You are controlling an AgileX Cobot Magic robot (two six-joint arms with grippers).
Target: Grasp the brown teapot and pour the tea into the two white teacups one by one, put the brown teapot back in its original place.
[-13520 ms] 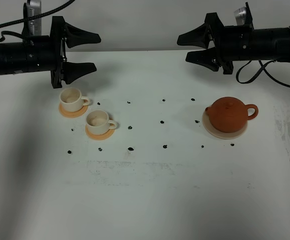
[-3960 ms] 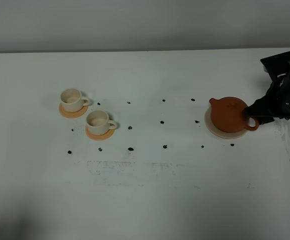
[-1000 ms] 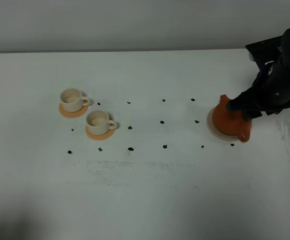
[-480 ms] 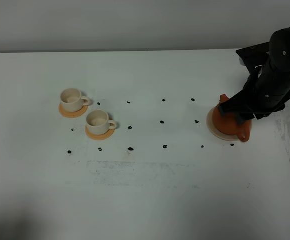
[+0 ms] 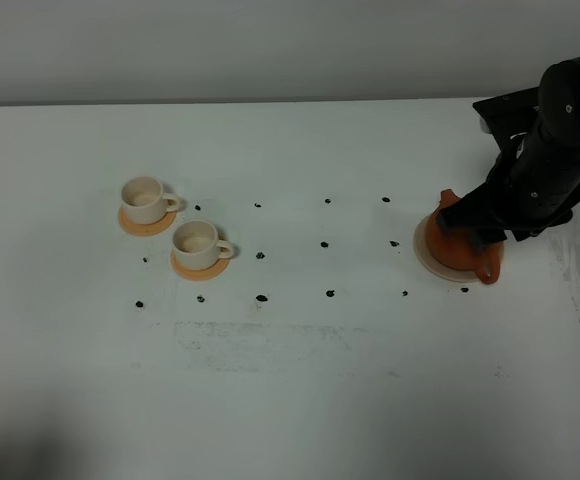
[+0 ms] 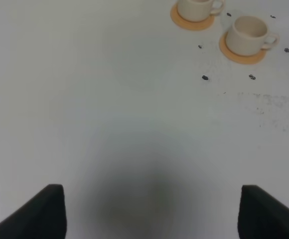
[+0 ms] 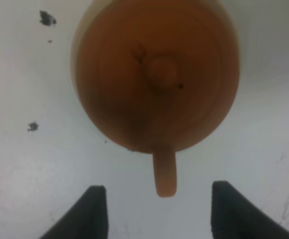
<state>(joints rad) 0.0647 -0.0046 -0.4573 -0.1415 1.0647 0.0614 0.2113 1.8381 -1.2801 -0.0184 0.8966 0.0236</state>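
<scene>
1. Brown teapot (image 5: 452,246): squat reddish clay, lid on. It stands upright on the cream saucer (image 5: 425,258) toward the right edge of the bench (image 5: 300,400), somewhat nearer the far edge than the near one. The spout faces the far edge and the loop handle (image 7: 165,172) the near edge.
2. Right tool (image 7: 159,191): black, poised directly above the teapot with jaws partly open. The handle lies between the two fingers, clear of both, and nothing is gripped. The wrist view is blurred.
3. Rear white teacup (image 5: 143,198): upright, in the left half of the bench, its handle toward the right edge.
4. Front white teacup (image 5: 197,240): just beside the rear one, closer to the near edge and a little to the right. Both are well apart from the teapot.
5. Orange coasters (image 5: 133,228): one under each teacup.
6. Left tool (image 6: 152,204): jaws wide apart with nothing between them, above bare bench. Outside the high view.
7. Black dots (image 5: 325,244): small marks scattered between teacups and teapot.
</scene>
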